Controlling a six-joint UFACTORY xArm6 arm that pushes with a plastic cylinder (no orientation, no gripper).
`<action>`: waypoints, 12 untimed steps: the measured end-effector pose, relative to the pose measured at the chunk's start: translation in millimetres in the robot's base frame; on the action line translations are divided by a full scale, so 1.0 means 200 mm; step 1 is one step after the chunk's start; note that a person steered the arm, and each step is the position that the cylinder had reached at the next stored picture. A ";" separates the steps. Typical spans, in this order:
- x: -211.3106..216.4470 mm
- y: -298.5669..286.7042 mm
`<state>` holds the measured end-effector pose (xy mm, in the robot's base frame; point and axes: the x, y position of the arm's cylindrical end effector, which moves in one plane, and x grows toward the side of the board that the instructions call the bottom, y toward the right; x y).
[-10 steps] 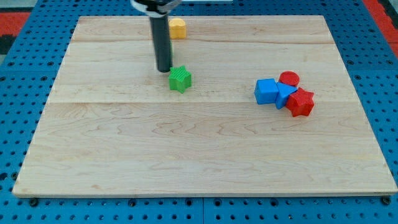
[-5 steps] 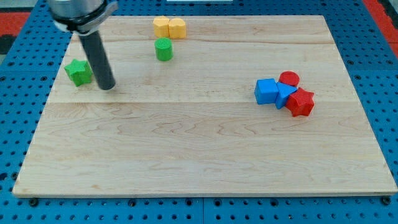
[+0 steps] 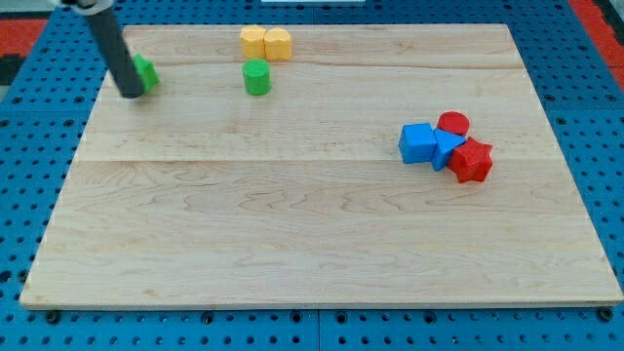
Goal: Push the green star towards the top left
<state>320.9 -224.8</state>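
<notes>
End effector, my tip, gripless, touches one green star; two yellow blocks nearby.

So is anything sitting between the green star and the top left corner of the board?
No block does. The green star has only bare board toward that corner. My tip is at the star's left edge, with the rod hiding part of it. The green cylinder and yellow blocks lie to its right.
</notes>
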 end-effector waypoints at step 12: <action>-0.28 0.31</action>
